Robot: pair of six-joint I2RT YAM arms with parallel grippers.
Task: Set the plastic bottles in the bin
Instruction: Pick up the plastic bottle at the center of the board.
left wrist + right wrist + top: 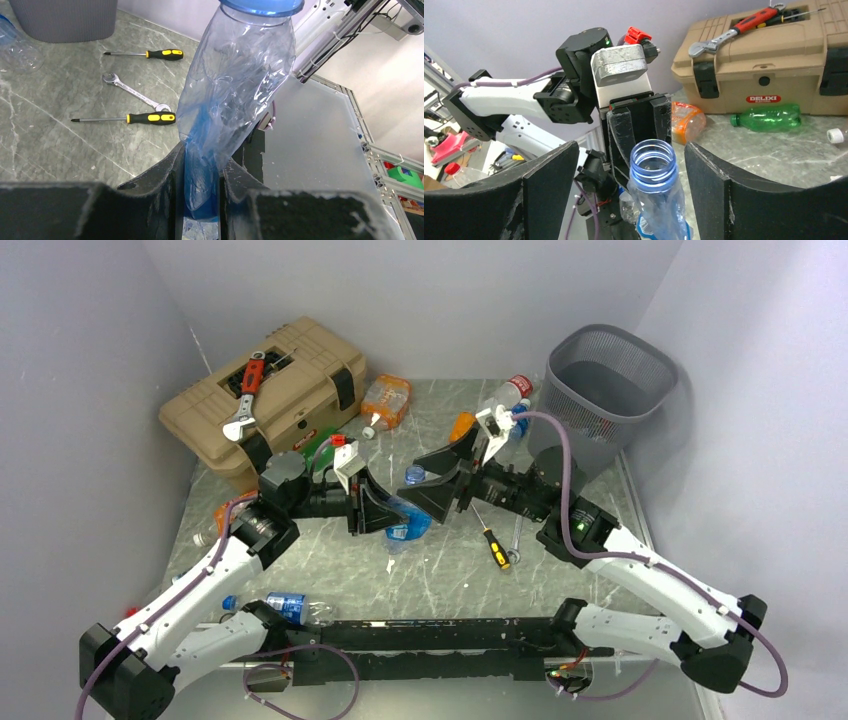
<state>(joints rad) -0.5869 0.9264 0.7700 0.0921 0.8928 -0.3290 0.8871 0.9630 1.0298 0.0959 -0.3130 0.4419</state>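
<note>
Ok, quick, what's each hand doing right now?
Left hand: closed on the clear blue bottle.
Right hand: open, fingers either side of that bottle's neck, not gripping it.

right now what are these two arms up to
The left hand is clamped on the crushed end of a clear blue bottle, holding it up between the arms. The right hand is open, its fingers on either side of the bottle's open neck, not gripping. It looks like a handover toward the bin at the far right. A green bottle lies by the toolbox.
</note>
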